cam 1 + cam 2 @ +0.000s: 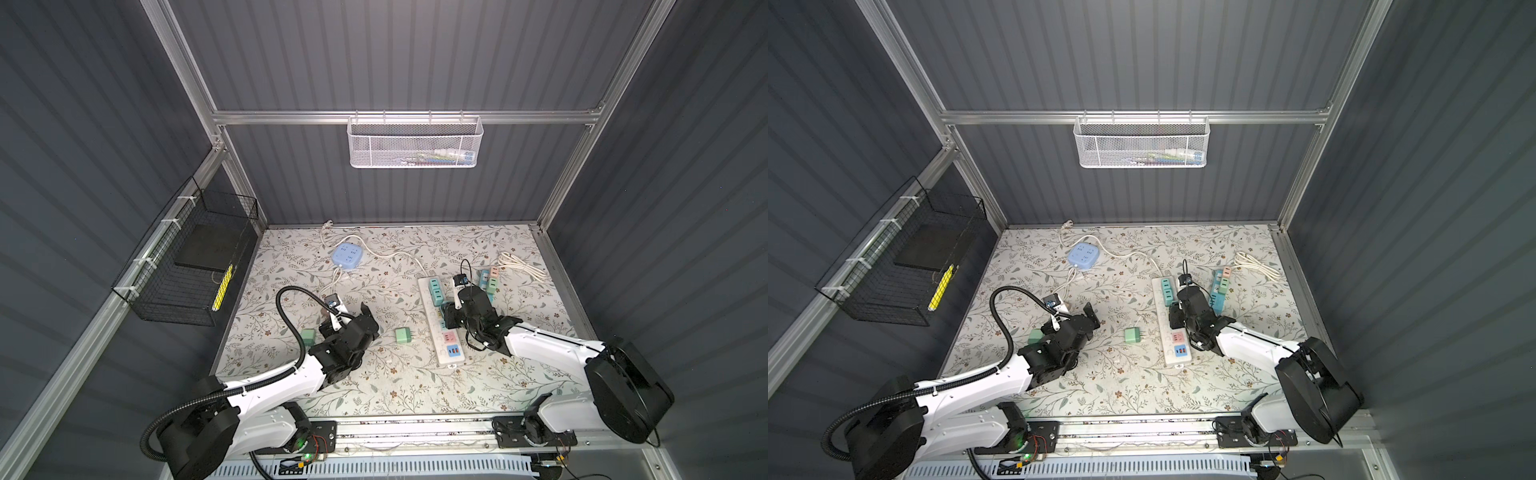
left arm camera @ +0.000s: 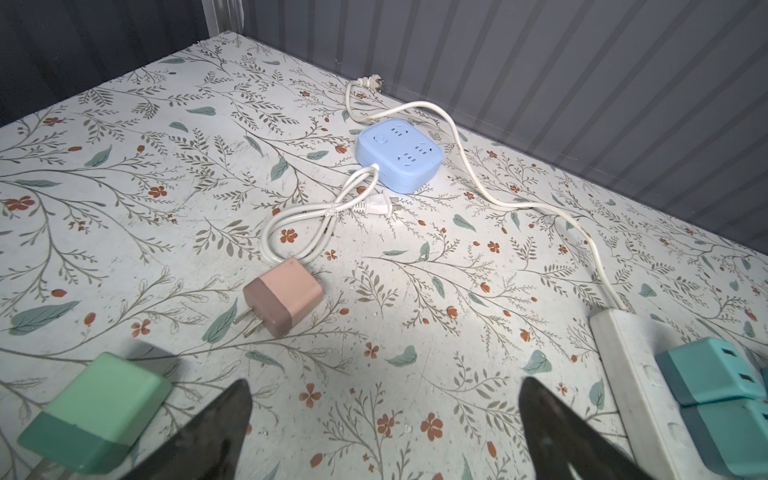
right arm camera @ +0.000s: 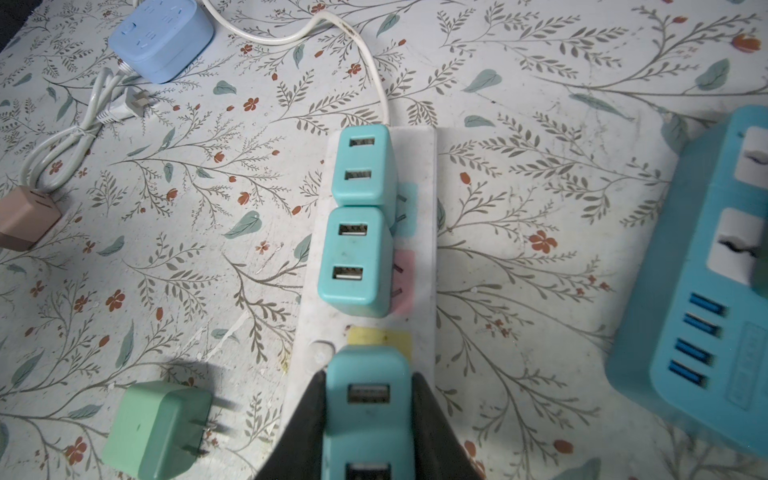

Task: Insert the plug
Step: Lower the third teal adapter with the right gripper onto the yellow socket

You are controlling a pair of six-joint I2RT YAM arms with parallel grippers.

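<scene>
Holding the teal plug (image 3: 368, 419) in the right gripper (image 3: 368, 376), closed tight on both its flanks, directly over the yellow-marked socket (image 3: 380, 336) near the middle of the white power strip (image 3: 424, 158). Crowding close to the two teal chargers (image 3: 353, 257) already seated in the strip's sockets toward its cord end. Hanging the left gripper (image 2: 384, 386) fully spread and empty, well apart from the strip on the side facing the left arm, pinning nothing down.

Not seeing the prongs, hidden under the plug body, so not being able to tell whether entering the slots or merely resting on the strip's face.

Risking a jam by pushing down with the prongs off the slots or the body tilting. Risking a clash with the nearer seated charger, standing just beside along the strip. Risking the strip sliding or tipping under an off-centre push, lying unheld. Risking the plug slipping upward in the grip under load. Also minding the green plug (image 3: 158, 428) lying loose just beside the strip, near enough for nudging if the strip is shifting.
</scene>
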